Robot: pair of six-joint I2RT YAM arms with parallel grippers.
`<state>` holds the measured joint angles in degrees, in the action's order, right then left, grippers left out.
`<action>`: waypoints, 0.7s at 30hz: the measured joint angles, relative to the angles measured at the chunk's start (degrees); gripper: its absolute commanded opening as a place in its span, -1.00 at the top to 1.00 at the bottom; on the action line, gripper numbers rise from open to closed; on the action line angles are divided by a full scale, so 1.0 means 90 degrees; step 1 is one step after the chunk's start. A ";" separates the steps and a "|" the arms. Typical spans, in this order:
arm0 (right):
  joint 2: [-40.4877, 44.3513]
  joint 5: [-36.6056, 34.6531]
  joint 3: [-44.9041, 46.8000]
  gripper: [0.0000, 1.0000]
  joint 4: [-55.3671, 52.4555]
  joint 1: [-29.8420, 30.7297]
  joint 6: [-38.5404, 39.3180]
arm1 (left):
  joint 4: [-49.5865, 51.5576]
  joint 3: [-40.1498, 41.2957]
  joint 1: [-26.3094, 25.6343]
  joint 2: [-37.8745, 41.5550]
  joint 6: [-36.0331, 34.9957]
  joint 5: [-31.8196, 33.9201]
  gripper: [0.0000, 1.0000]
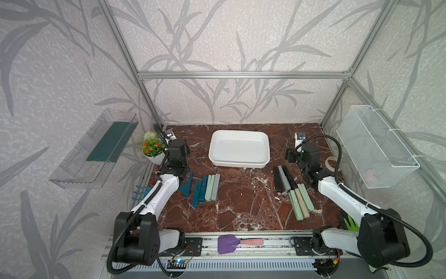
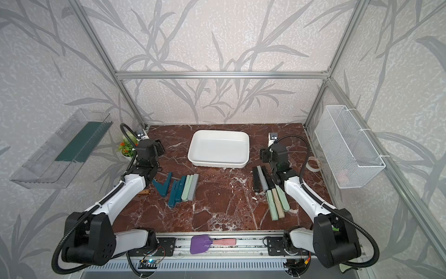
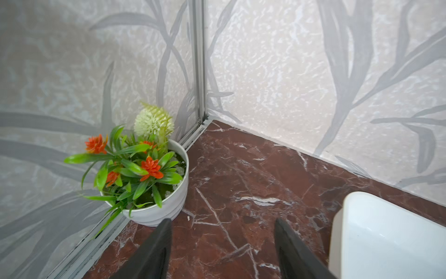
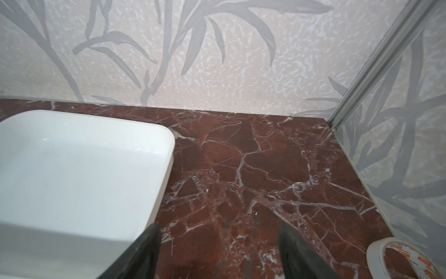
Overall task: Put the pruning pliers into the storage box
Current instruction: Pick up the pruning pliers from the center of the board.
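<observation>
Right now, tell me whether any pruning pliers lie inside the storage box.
No: the storage box is empty, and the pruning pliers lie on the table.

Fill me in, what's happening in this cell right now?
Two arms are set to load the pruning pliers into the storage box, but nothing is picked up yet. The box is empty. The pliers lie on the table in two bunches, one near each arm. The left gripper and right gripper are both open and empty, above bare table on either side of the box.
</observation>
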<state>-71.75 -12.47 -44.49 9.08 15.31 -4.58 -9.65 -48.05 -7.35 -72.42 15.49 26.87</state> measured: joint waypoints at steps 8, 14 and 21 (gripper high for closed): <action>0.0100 0.0194 -0.0393 -0.30 -0.3130 0.0913 -0.1013 | 0.1336 -0.0192 -0.1195 0.0160 0.0185 -0.0714 -0.32; 0.0095 0.0265 -0.0393 -0.20 -0.4374 0.1639 -0.1761 | 0.2166 -0.0367 -0.1435 0.0155 0.0216 -0.2098 -0.28; -0.0211 0.0143 -0.0202 -0.13 -0.4588 0.1812 -0.2543 | 0.2861 -0.0736 -0.1511 0.0432 -0.0551 -0.3194 -0.25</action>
<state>-73.65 -11.18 -46.30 -32.21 31.62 -27.46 16.10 -54.68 -20.95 -68.53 10.52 -1.87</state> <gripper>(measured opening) 0.565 0.625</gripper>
